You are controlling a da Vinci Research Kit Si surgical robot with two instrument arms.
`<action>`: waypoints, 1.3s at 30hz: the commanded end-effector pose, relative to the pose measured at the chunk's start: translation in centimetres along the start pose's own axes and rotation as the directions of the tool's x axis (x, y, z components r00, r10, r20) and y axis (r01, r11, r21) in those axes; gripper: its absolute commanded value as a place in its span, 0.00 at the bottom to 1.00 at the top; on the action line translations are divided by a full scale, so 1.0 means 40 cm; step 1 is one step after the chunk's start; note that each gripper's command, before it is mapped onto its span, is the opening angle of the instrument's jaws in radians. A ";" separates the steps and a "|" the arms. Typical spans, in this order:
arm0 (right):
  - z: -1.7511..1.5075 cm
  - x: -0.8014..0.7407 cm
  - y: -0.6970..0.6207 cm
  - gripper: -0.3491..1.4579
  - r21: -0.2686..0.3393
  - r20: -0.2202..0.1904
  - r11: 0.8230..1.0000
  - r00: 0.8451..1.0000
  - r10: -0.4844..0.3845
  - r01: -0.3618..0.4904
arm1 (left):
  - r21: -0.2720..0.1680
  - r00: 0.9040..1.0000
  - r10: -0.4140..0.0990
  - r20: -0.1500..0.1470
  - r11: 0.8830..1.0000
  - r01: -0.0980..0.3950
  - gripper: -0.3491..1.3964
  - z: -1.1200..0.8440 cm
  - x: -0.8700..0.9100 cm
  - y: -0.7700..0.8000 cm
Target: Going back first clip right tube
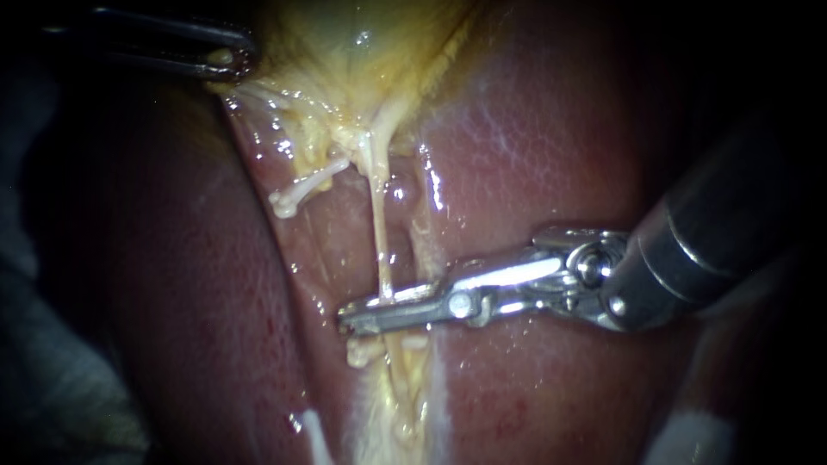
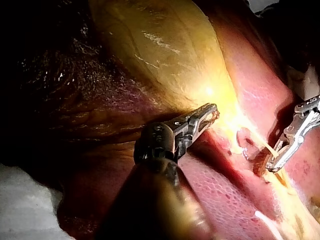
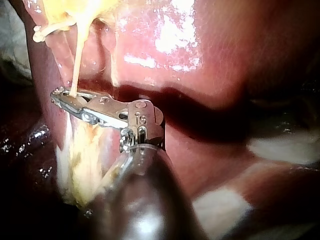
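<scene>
Over the liver [image 1: 534, 146], the right tube [image 1: 377, 224] is running near-vertically from the gallbladder [image 1: 362, 52] down into my right instrument [image 1: 362, 312], whose narrow jaws are clamping it crosswise (my left instrument [image 1: 228, 58] is gripping the gallbladder).

I see the liver [image 1: 551, 146] glistening red-pink on both sides; the yellow gallbladder [image 2: 160, 50] lies against it; white cloth [image 2: 25, 205] shows at the edge.

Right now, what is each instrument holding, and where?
The left instrument grips the gallbladder at its narrow end; right instrument clamps the right tube well below the gallbladder.
</scene>
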 end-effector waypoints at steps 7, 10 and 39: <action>0.0016 0.0001 0.0004 0.37 0.024 0.023 0.995 0.995 -0.092 0.092 | 0.000 1.000 0.000 0.000 1.000 0.000 0.00 0.0000 0.0001 0.0001; 0.0022 0.0005 0.0007 0.42 -0.013 0.032 0.985 0.984 -0.174 0.174 | 0.000 1.000 0.000 0.000 1.000 0.000 0.00 0.0000 0.0001 0.0001; -0.0115 0.0041 -0.0030 0.47 -0.237 0.182 0.731 0.769 -0.613 0.639 | 0.002 1.000 0.000 -0.001 1.000 0.000 0.00 0.0000 0.0001 -0.0004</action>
